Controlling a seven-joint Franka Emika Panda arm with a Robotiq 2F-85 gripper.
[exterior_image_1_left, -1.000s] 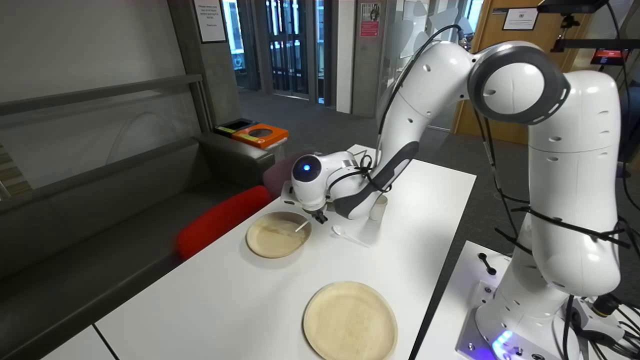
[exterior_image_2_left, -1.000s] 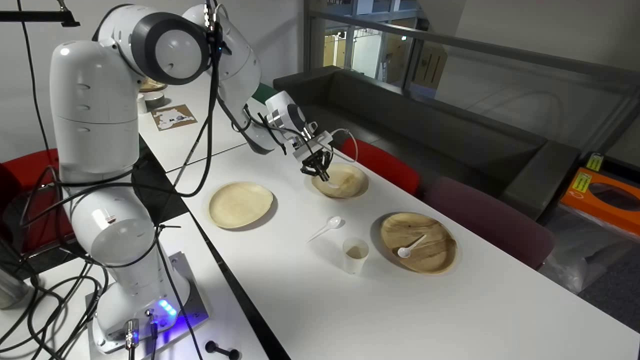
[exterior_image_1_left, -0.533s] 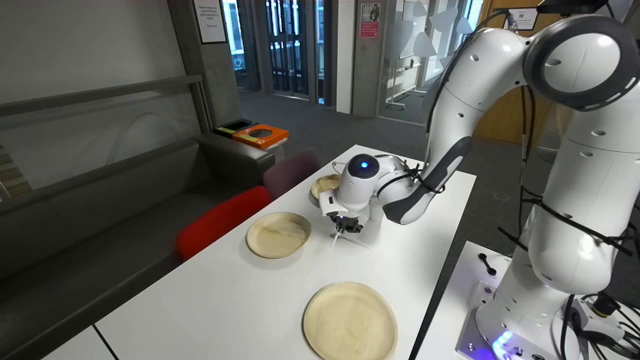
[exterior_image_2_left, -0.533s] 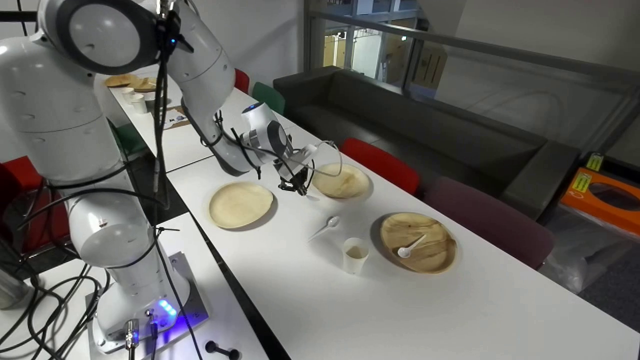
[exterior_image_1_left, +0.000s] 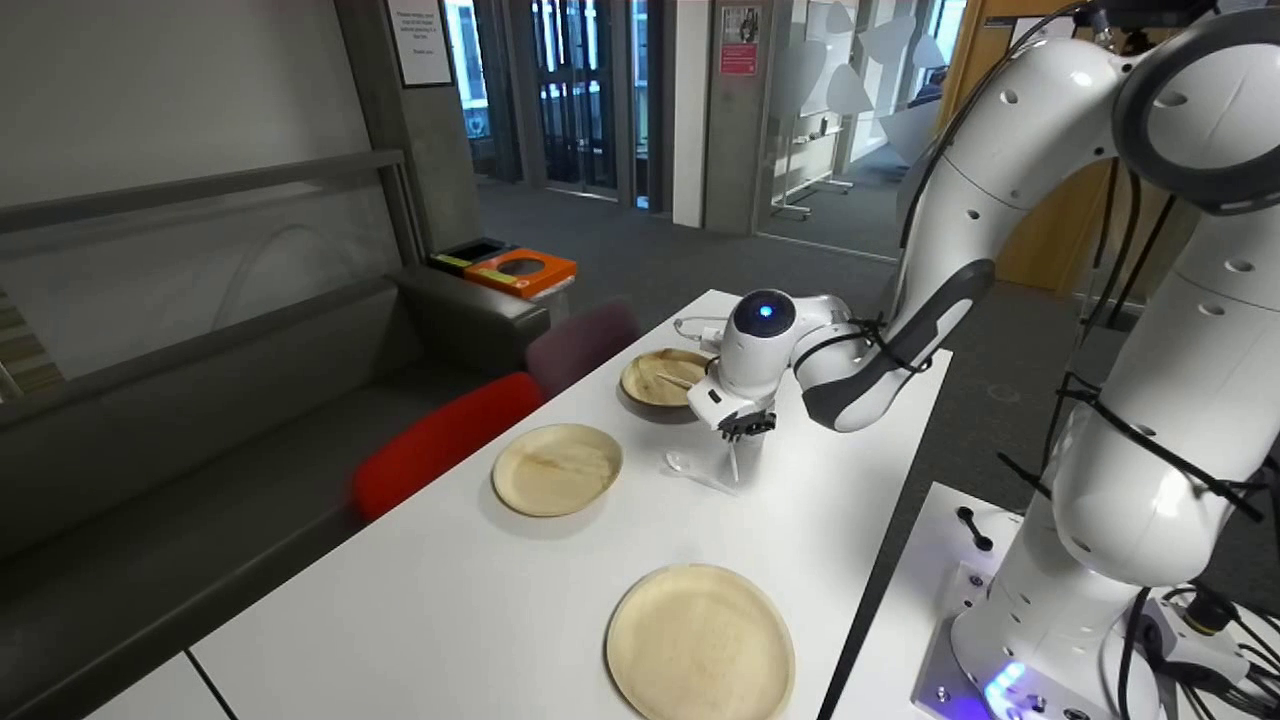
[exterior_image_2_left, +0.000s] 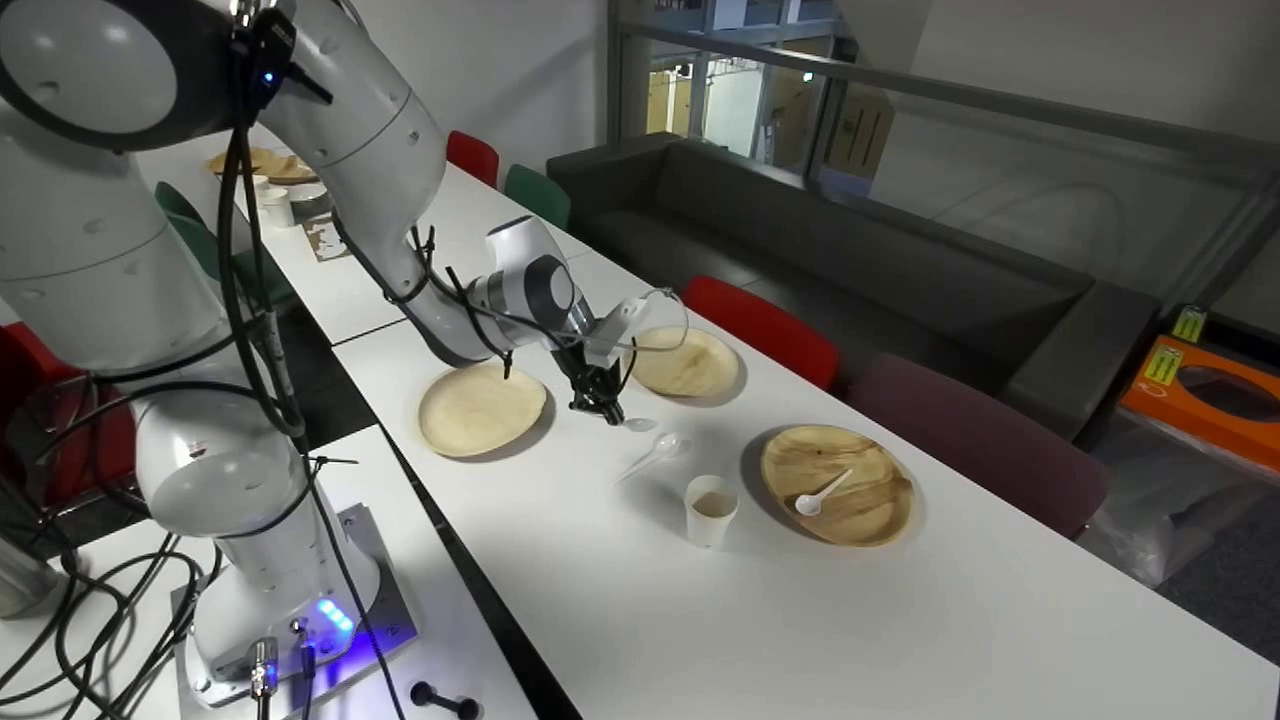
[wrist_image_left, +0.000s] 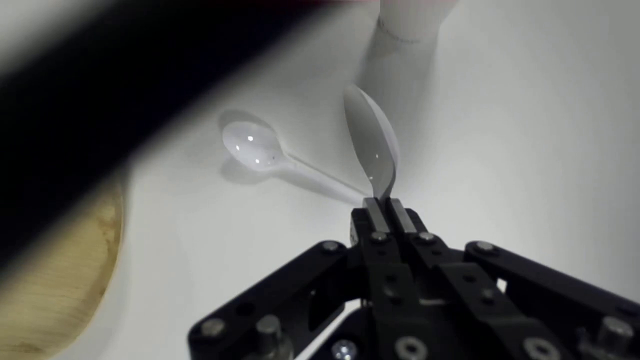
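My gripper (wrist_image_left: 385, 202) is shut on a white plastic spoon (wrist_image_left: 370, 135), whose bowl juts out past the fingertips. In both exterior views the gripper (exterior_image_2_left: 610, 412) hangs low over the white table, with the held spoon (exterior_image_1_left: 734, 462) below it. A second white spoon (wrist_image_left: 252, 145) lies on the table just beside; its handle end is hidden behind the fingers in the wrist view. A paper cup (exterior_image_2_left: 710, 512) stands upright nearby, partly cut off at the top of the wrist view. Close by is a round wooden plate (exterior_image_2_left: 690, 365) with nothing on it.
Another wooden plate (exterior_image_2_left: 880, 515) carries a third spoon (exterior_image_2_left: 822, 494). A pale plate (exterior_image_1_left: 700, 640) lies nearer the robot's base. Red (exterior_image_1_left: 450, 440) and purple (exterior_image_1_left: 585, 345) chairs line the table's sofa side. Something dark and blurred crosses the wrist view's upper left.
The gripper, still holding its spoon, has moved from over the bare plate beside the red chair to near the loose spoon and the cup. The things on the table have not moved.
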